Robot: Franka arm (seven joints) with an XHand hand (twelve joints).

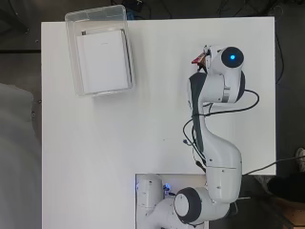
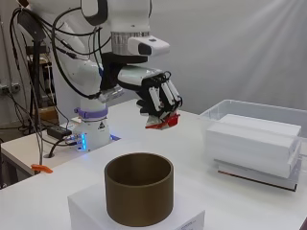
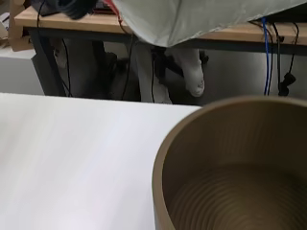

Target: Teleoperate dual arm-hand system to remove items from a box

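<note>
— White table [image 2: 240, 211] fills most of the side view, with a pale curtain behind it. What stands at the left?

— At the left stands the arm [image 2: 91, 91], its base fixed at the table's edge among dark cables. It bends over the table, and the hand [image 2: 160, 98] hangs from it in the air, above the surface and touching nothing on it.

— And how are its fingers?

— They are curled downward and closed together on a small red item [image 2: 162, 123], which shows just under the fingertips [image 2: 169, 113]. From overhead only a red scrap [image 1: 197, 59] peeks out beside the wrist, over the right part of the table, well apart from the box.

— What lies in the middle?

— In front of the hand and nearer the camera, a brown cylinder [image 2: 139, 187], open at the top, stands upright on a white block [image 2: 86, 206]. The wrist view looks across the table at that same cylinder [image 3: 230, 167], very close, with its ribbed inner wall showing.

— And to the right?

— A clear plastic box [image 2: 225, 106] rests on the table. Inside it lies a white slab-like stack [image 2: 252, 141], with a dark thin edge showing below it. Overhead, the box [image 1: 71, 52] sits at the table's far left corner with the white stack [image 1: 102, 59] filling most of it.
</note>
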